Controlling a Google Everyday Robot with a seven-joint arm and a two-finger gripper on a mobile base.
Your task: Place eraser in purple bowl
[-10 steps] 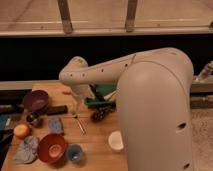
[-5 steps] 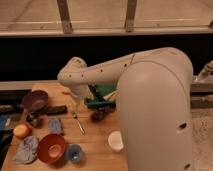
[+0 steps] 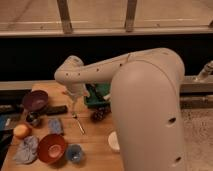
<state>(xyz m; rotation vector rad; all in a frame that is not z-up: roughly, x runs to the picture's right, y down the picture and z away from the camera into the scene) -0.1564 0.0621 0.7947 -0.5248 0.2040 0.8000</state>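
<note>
Arm: my white arm [image 3: 145, 100] fills the right half of the frame and reaches left across the table [image 3: 95, 142].
Purple bowl: the purple bowl [image 3: 35, 100] sits at the left edge of the table, upright. I see nothing in it.
Orange-red bowl: the orange-red bowl [image 3: 51, 147] is lower left, well apart from the target. It is not the one I want.
Clutter, centre: a green item [image 3: 98, 94] and a dark reddish object [image 3: 98, 115] lie right of my gripper. They are off the route.
Clutter, left: a bluish pad [image 3: 55, 125], an orange ball [image 3: 21, 131], a grey cloth [image 3: 27, 149] and a light-blue cup [image 3: 75, 153] all lie below the route.
Eraser: the eraser [image 3: 56, 109] lies flat on the table, just right of the purple bowl and just left of my gripper.
Gripper: my gripper [image 3: 74, 107] hangs over the table at centre left with its jaws apart, holding nothing.
Stick: a thin pale stick [image 3: 80, 125] lies just below my gripper. It could get nudged.
Progress: early, in my judgement. The grasp, the lift and the short carry left to the bowl are all not yet done.
</note>
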